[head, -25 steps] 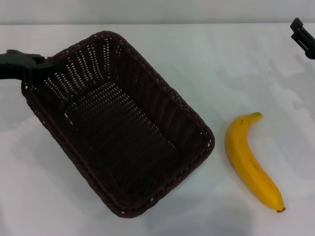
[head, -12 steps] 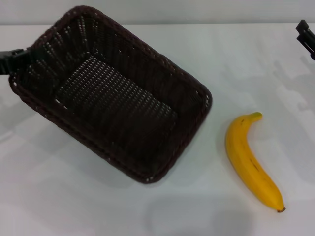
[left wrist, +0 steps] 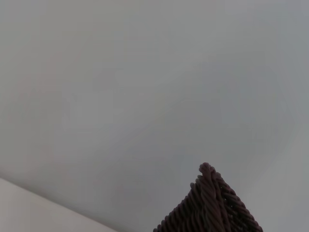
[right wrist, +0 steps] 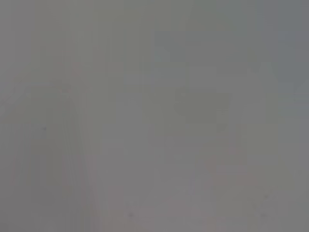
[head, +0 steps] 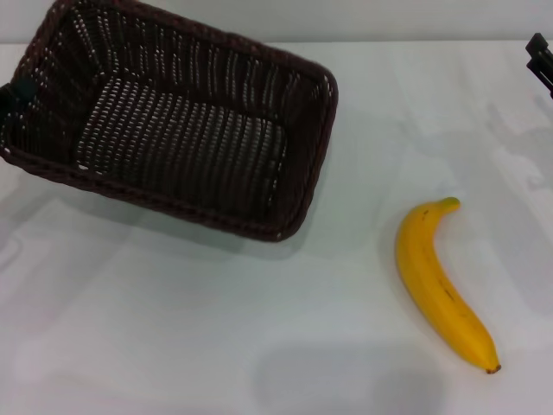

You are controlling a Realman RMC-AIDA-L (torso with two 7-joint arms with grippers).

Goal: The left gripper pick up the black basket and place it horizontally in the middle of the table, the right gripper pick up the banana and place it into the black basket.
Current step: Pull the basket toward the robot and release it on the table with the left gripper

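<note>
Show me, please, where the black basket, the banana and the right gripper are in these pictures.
black basket [head: 177, 143]: head view, on the woven floor inside it.
banana [head: 436, 281]: head view, on the middle of its yellow body.
right gripper [head: 543, 62]: head view, on the black part at the picture's right edge.

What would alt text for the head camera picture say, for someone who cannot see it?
A large dark woven black basket sits tilted at the far left of a white table, its left end at the left claw, which is barely visible at the picture's edge. A yellow banana lies alone on the right, and part of the right claw shows at the far right edge.
</note>
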